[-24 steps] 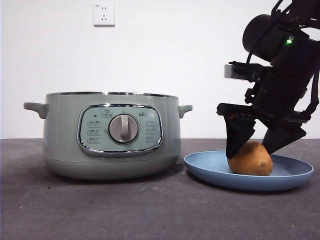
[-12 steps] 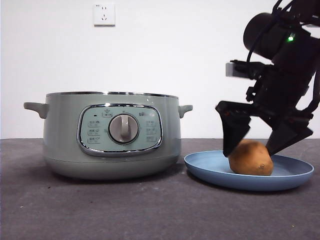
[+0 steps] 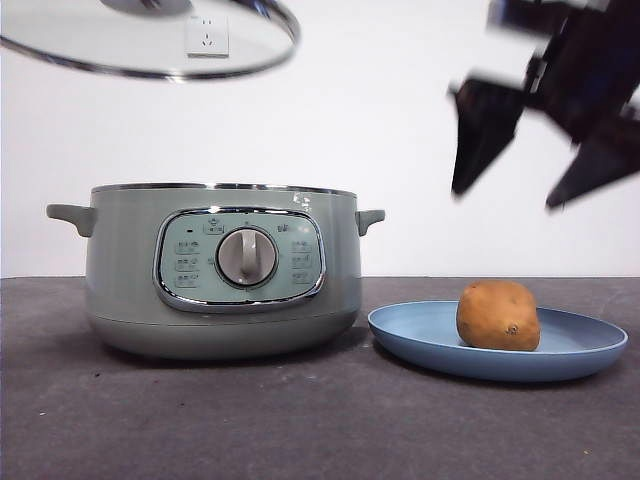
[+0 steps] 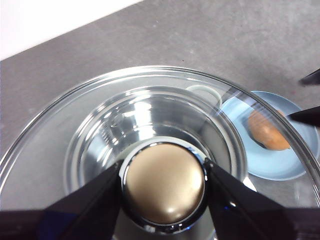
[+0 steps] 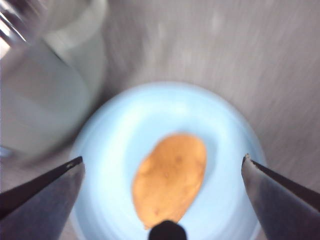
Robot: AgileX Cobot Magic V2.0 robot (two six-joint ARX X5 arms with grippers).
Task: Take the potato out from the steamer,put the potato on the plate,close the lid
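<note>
Glass lid in left claw, steamer panel markings unreadable

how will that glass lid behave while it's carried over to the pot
Likely rigid and fairly heavy: clear glass lid with a chrome rim. The left gripper pinches only its rounded, shiny knob, so it could slip or tilt. It already hangs tilted above the steamer; a bump might crack it.

The front camera looks level across the table, close. Both wrist cameras look down from above, sharing the plate and potato.
</note>
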